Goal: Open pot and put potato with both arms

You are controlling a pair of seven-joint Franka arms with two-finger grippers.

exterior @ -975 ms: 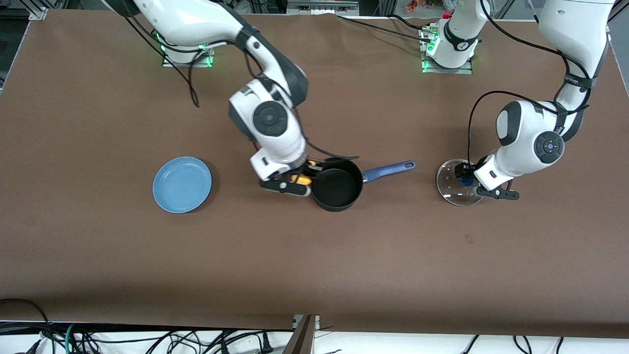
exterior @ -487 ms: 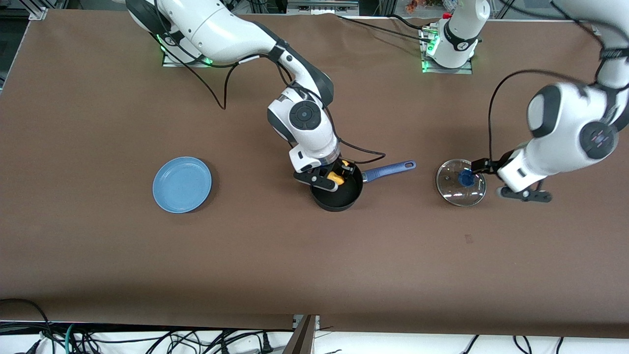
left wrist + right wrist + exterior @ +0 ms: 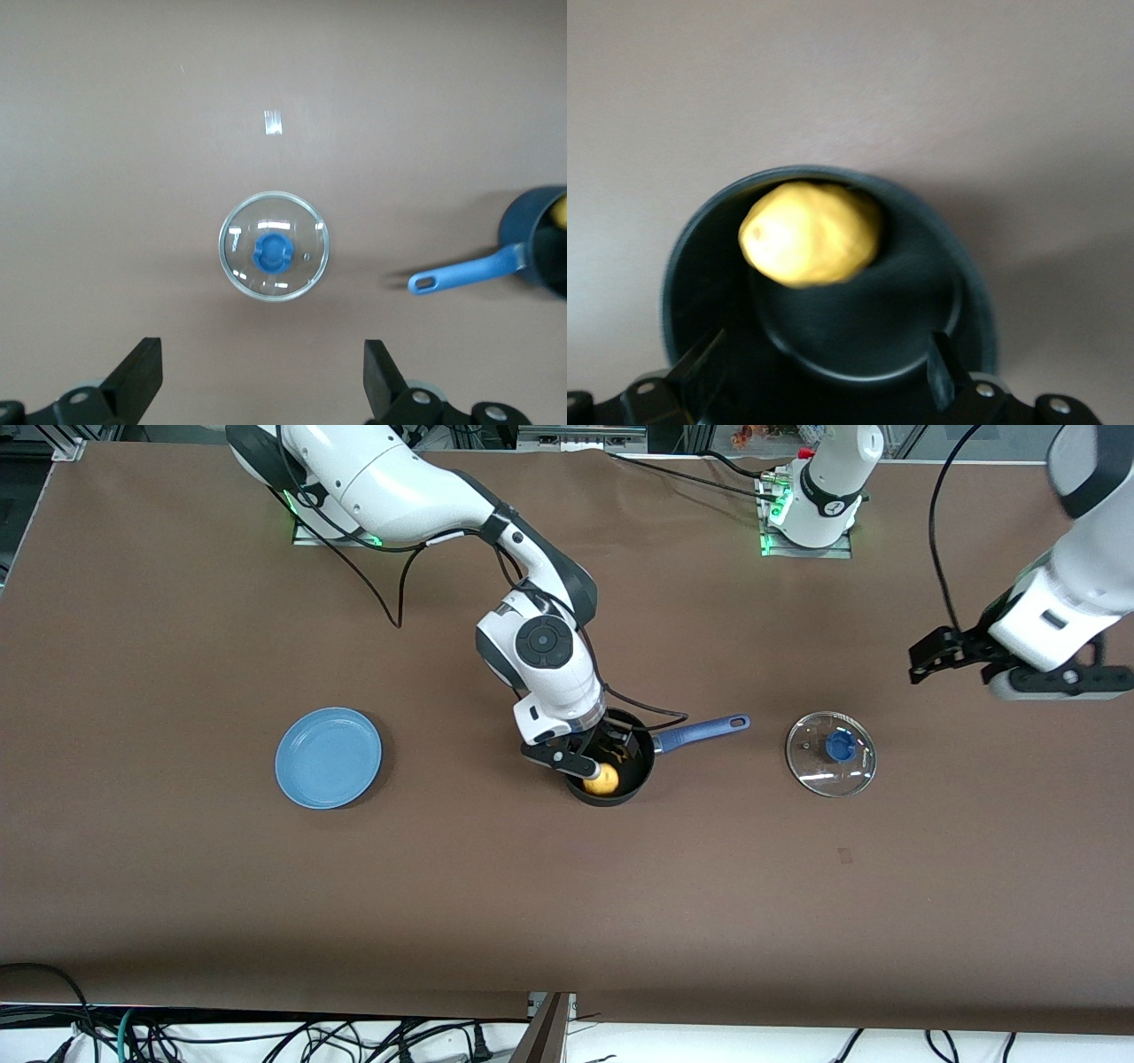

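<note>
The black pot [image 3: 631, 778] with its blue handle [image 3: 702, 734] stands open mid-table. The yellow potato [image 3: 602, 780] lies inside it, against the wall nearer the front camera. It also shows in the right wrist view [image 3: 811, 233], inside the pot [image 3: 921, 292]. My right gripper [image 3: 602, 750] hangs open and empty over the pot's mouth [image 3: 824, 354]. The glass lid [image 3: 831, 753] with its blue knob lies flat on the table beside the handle's end. My left gripper [image 3: 941, 657] is open and empty, raised above the table near the lid. The left wrist view shows the lid [image 3: 274, 258] below the left gripper [image 3: 261, 354].
A flat blue plate [image 3: 328, 757] lies on the table toward the right arm's end. The pot's edge and handle show in the left wrist view [image 3: 461, 273]. A small pale mark [image 3: 273, 122] is on the brown table cover [image 3: 567, 886].
My right gripper has opened and the potato has dropped into the pot. My left gripper has risen and drawn away from the lid, which stays flat on the table.
</note>
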